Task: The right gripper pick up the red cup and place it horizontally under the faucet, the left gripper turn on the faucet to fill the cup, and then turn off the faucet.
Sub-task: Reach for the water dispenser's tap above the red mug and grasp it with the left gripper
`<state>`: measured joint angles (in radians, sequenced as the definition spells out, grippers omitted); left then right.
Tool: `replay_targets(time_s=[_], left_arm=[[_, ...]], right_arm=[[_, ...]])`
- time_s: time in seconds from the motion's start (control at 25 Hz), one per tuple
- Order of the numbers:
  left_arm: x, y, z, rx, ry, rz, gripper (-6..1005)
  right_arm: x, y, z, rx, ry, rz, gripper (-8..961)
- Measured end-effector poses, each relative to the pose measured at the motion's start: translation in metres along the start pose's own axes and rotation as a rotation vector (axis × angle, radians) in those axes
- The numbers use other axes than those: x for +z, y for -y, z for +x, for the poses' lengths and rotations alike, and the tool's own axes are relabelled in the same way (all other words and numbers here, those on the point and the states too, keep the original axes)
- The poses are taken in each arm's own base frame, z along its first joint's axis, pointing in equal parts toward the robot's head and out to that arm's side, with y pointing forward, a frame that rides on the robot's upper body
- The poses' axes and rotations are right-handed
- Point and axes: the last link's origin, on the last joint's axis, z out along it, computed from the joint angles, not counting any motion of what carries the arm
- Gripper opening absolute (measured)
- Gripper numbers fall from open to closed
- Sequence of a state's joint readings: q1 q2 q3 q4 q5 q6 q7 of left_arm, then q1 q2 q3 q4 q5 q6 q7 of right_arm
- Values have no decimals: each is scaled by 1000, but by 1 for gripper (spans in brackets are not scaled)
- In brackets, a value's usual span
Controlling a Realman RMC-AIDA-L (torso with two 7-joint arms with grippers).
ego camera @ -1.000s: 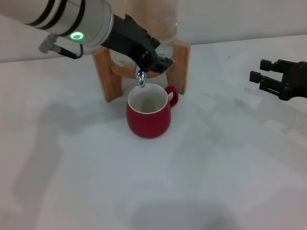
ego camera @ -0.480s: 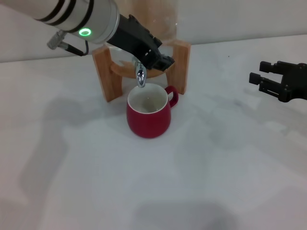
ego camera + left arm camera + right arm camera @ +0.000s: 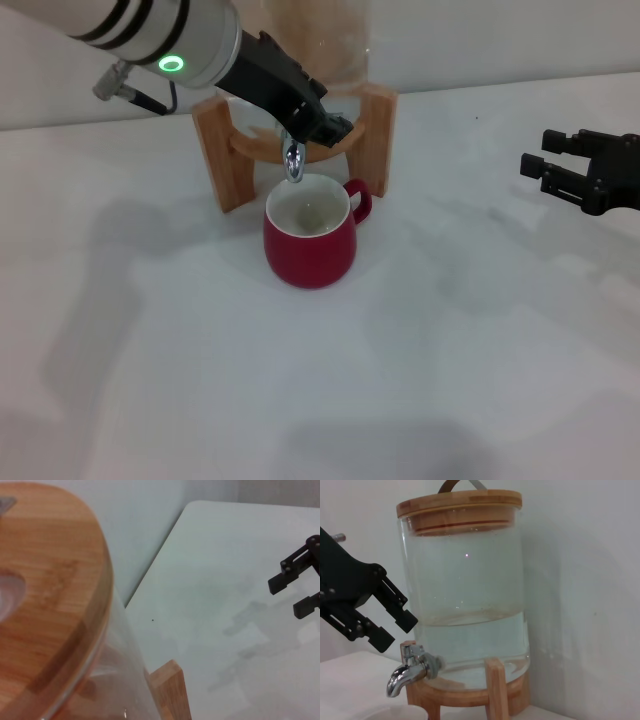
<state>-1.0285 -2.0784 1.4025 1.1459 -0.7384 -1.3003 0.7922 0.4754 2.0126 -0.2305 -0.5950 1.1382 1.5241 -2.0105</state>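
**Head view: cup set, left gripper at the faucet**

Head view shows the cup (image 3: 310, 243) upright under the faucet (image 3: 293, 163), near the table's (image 3: 200, 380) far edge, so placing looks done. The left gripper (image 3: 325, 125) hangs just over the faucet's lever, fingers spread, gripping nothing. The right gripper (image 3: 560, 170) waits spread and empty by the right edge. No stream shows; filling and shutting off seem left.

White arm with black stripes, green ring light, black left gripper (image 3: 335, 128); black right gripper (image 3: 545, 170)
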Motion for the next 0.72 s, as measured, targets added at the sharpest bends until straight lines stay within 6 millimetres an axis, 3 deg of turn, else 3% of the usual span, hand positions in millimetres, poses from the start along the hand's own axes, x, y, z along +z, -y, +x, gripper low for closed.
replay_targets(time_s=[0.72], left_arm=[[8, 7, 1, -5, -2, -2, 504]], right_arm=[[-1, 0, 1, -7, -1, 3, 469]])
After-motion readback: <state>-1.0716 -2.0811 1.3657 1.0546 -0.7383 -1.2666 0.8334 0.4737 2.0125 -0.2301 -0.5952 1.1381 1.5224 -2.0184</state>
